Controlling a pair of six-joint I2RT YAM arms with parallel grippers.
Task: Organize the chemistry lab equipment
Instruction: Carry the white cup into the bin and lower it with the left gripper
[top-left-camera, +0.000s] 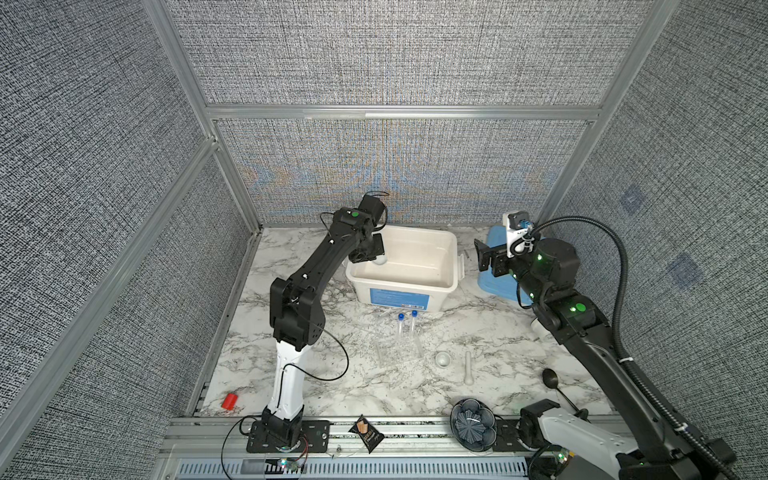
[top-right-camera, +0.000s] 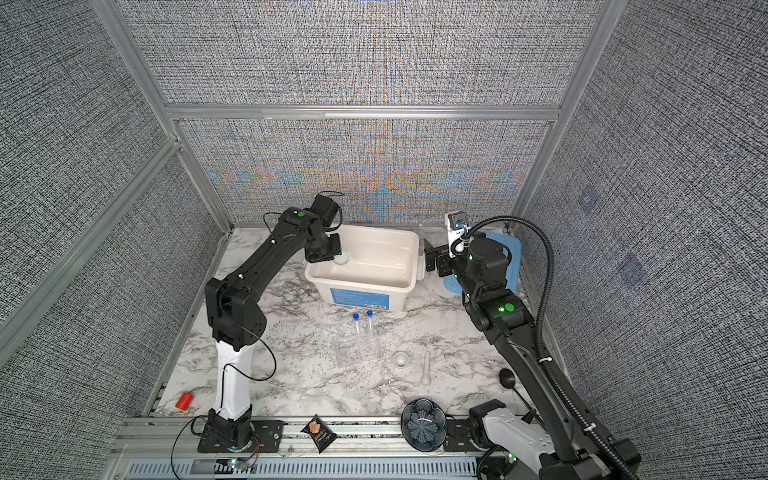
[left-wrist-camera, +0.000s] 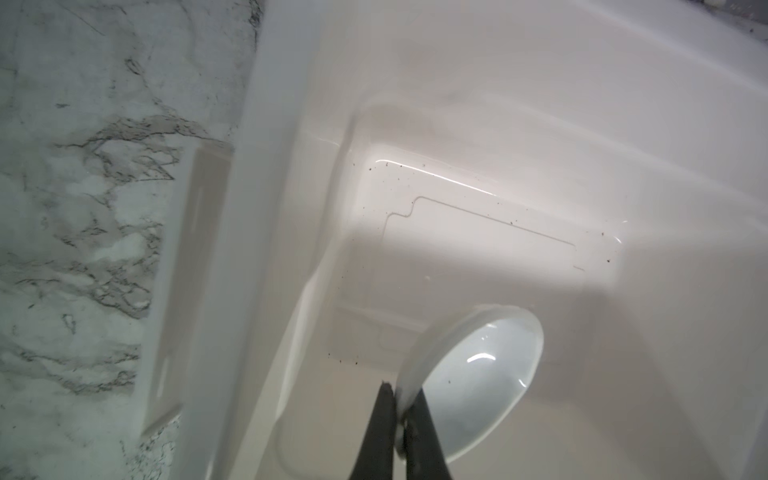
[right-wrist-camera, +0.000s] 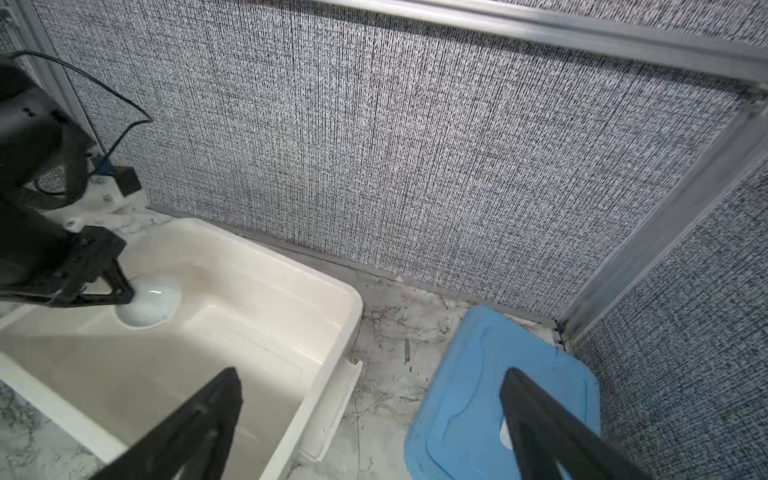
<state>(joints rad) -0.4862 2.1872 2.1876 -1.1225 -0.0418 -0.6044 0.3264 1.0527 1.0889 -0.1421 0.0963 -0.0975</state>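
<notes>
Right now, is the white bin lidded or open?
Open. The white bin stands open-topped; the blue lid lies on the table beside it.

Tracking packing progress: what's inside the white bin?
In the bin, a white dish, pinched at its rim by the left gripper, hangs over bare floor. The floor under the dish is in view.

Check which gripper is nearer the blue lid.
Right. The right gripper hangs open at the edge of the blue lid, between it and the white bin. The left gripper is at the bin's opposite side, shut on a small white dish.
</notes>
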